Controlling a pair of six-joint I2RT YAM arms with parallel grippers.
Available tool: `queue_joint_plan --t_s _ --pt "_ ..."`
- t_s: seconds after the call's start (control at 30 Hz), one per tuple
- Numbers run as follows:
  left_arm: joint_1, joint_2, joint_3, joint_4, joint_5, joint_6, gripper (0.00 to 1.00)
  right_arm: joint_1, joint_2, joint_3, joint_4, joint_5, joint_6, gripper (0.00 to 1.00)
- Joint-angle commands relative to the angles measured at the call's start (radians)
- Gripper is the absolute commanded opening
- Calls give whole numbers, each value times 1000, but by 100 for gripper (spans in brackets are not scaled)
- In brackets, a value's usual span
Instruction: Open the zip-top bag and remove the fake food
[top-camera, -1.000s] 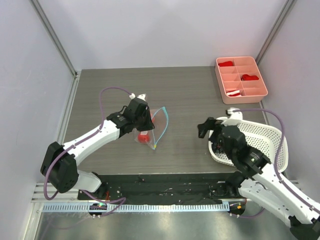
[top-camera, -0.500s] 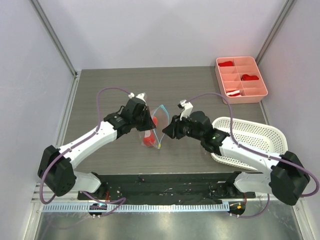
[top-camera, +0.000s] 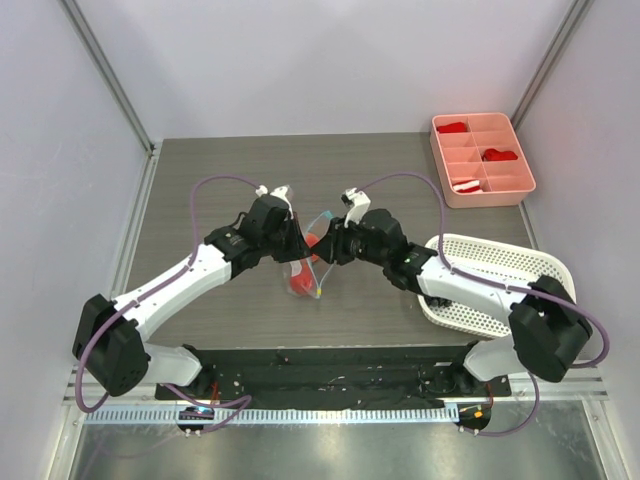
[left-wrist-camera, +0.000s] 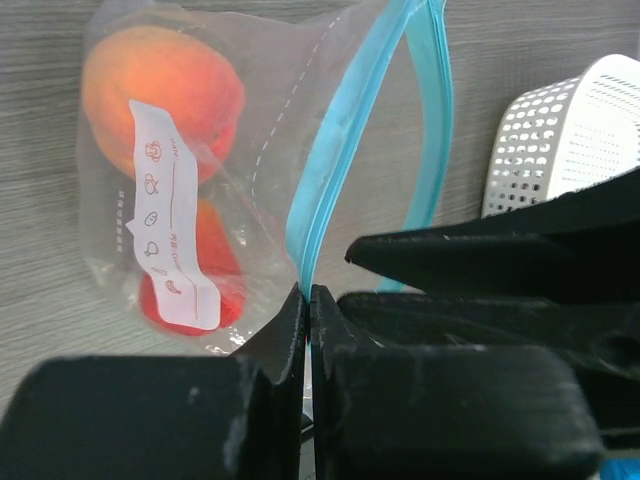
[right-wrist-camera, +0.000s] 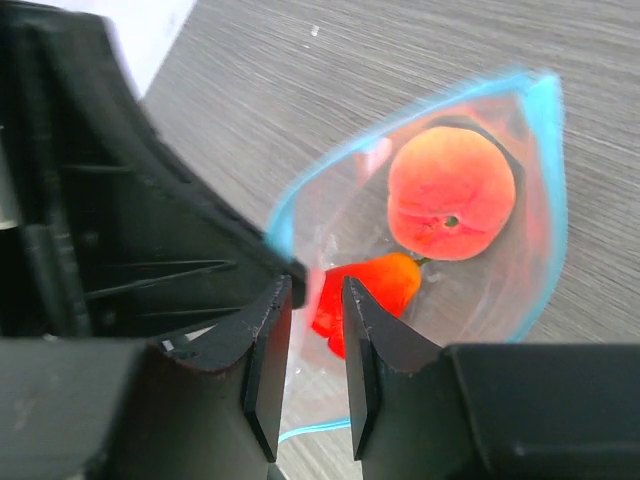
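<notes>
With my left pincer (left-wrist-camera: 308, 293) clamped on the zip-top bag's (left-wrist-camera: 250, 150) lip, my right pincer (right-wrist-camera: 315, 290), slightly parted and empty, must dip in for the fake food (right-wrist-camera: 450, 195).

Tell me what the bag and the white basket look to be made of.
The zip-top bag looks like thin clear plastic film, glossy and creased, with a teal zip strip. The white basket seems rigid moulded plastic, matte, perforated with small holes.

Robot lab cell: plain white walls (top-camera: 330, 60), alu frame posts (top-camera: 110, 80), 2 bench-mounted arms (top-camera: 190, 273).
</notes>
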Motion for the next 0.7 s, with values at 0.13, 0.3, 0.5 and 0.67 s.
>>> queue_joint_plan --t_s 0.13,0.3,0.5,0.67 --pt "2 -31 -18 66 21 -32 0 -1 126 -10 128 83 6 33" --pt "4 -32 -28 23 -47 -34 0 -1 177 4 148 42 -14 33" --pt "4 -55 -52 46 -105 -43 0 -1 200 56 57 72 -20 36" --pt "4 -43 -74 169 86 -77 0 -4 183 114 -54 163 -58 40"
